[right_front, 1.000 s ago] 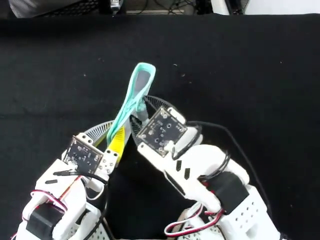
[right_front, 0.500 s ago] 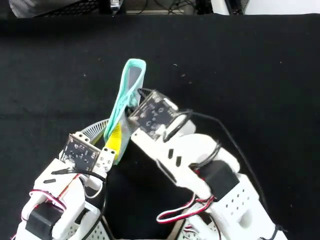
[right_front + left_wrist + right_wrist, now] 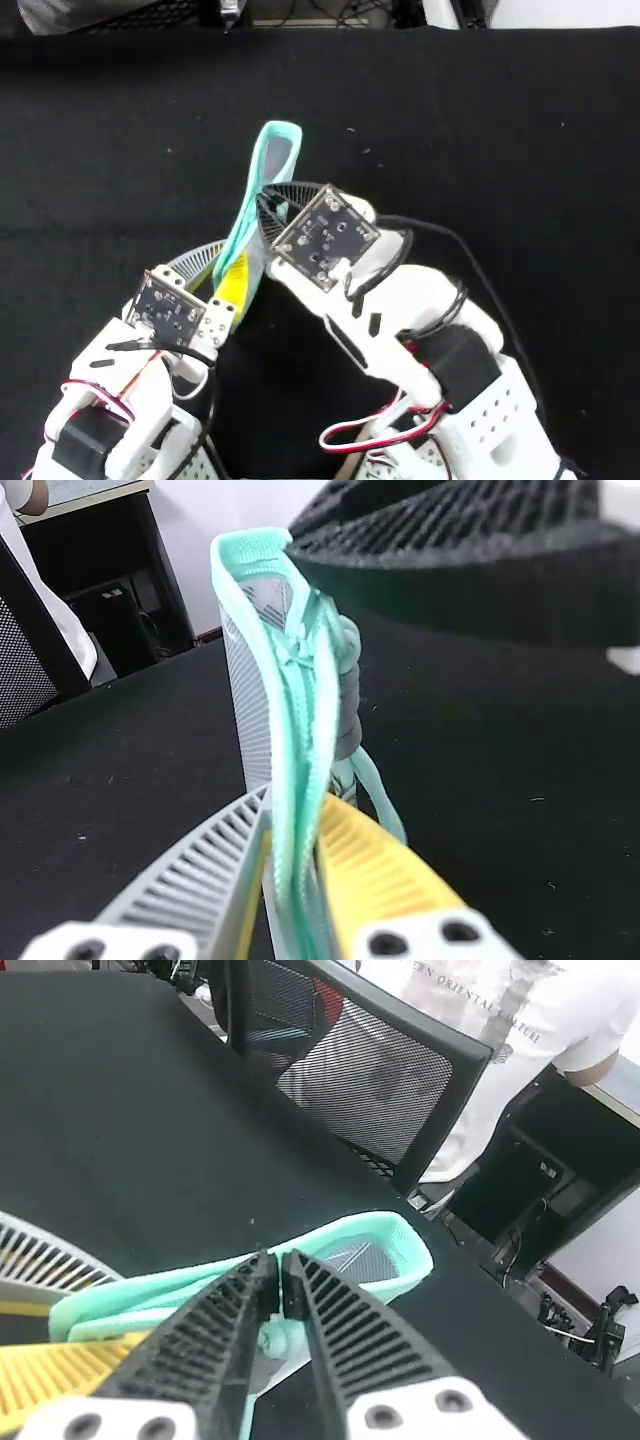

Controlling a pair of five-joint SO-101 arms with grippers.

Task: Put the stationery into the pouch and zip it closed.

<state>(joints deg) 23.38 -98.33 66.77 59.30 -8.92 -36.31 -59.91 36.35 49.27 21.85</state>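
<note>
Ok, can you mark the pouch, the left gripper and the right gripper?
pouch (image 3: pixel 279 152): high view, on its looped end.
left gripper (image 3: pixel 293 805): left wrist view, midway between the grey and yellow fingertips.
right gripper (image 3: pixel 277 1265): right wrist view, midway between the black fingertips.

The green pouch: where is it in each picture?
High view: pouch in the middle of the table, standing on edge.
Left wrist view: pouch pinched between the grey finger and the yellow finger.
Right wrist view: pouch just beyond the black fingertips.
Shared landmark: the yellow finger against the pouch.
</note>
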